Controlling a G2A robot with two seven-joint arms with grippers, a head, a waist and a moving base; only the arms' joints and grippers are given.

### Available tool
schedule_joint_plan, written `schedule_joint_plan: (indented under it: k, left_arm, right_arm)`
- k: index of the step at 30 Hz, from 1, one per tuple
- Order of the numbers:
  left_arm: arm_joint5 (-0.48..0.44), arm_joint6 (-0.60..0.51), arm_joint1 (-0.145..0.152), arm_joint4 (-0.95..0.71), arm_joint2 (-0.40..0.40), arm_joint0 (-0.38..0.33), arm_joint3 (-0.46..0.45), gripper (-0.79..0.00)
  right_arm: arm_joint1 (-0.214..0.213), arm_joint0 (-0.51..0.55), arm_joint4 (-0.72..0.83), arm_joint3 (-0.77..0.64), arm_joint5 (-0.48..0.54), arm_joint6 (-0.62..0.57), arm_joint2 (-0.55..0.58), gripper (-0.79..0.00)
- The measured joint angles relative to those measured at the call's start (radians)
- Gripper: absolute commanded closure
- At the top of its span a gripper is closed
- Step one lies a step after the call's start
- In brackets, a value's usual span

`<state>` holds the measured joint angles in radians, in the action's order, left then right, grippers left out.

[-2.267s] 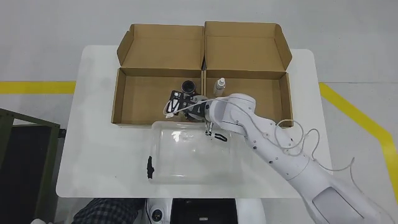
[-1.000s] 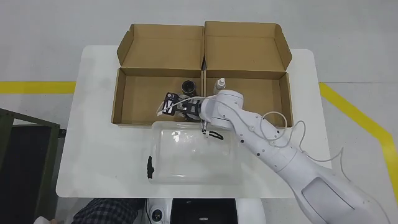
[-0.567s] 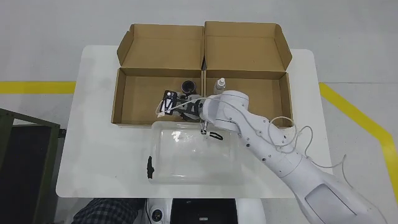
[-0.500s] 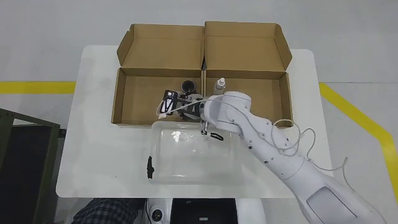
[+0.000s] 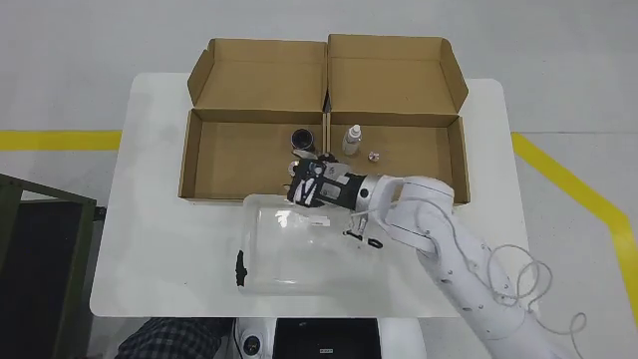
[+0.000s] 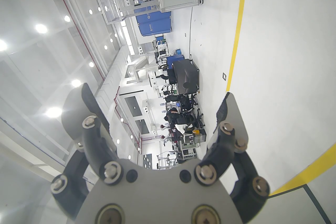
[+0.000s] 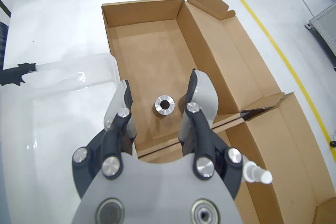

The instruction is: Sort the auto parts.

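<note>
Right gripper part open, nothing held, hovering over near wall of left brown cardboard box, where it meets clear plastic tray

Short silver metal cylinder with centre bore upright on left box floor, near dividing wall; seen between spread fingers, not touched

Right brown cardboard box holds small white spray bottle, tiny metal part just beside it

Left gripper faces hall, away from table, jaws apart, empty

Black tape scrap on tray's left edge
</note>
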<state>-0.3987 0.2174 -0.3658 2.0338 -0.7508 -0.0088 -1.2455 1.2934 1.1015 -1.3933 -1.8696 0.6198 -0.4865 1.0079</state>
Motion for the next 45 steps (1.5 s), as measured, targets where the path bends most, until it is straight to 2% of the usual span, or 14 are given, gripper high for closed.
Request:
schedule_joint_plan:
  k: [10, 16, 23, 32, 45]
  left_arm:
    - [0.0, 0.0, 0.0, 0.0, 0.0, 0.0, 0.0, -0.785]
    - [0.0, 0.0, 0.0, 0.0, 0.0, 0.0, 0.0, -0.785]
    - [0.0, 0.0, 0.0, 0.0, 0.0, 0.0, 0.0, -0.785]
    - [0.0, 0.0, 0.0, 0.0, 0.0, 0.0, 0.0, -0.785]
    - [0.0, 0.0, 0.0, 0.0, 0.0, 0.0, 0.0, -0.784]
  right_arm:
    - [-0.064, 0.331, -0.142, -0.166, 0.004, 0.315, 0.278, -0.6]
    - [-0.087, 0.499, -0.172, -0.203, -0.018, 0.482, 0.445, -0.785]
    - [-0.102, 0.646, -0.149, -0.192, -0.043, 0.615, 0.605, -0.785]
    - [-0.11, 0.775, -0.112, -0.184, -0.072, 0.748, 0.744, -0.785]
    - [-0.113, 0.812, -0.102, -0.183, -0.071, 0.772, 0.779, -0.785]
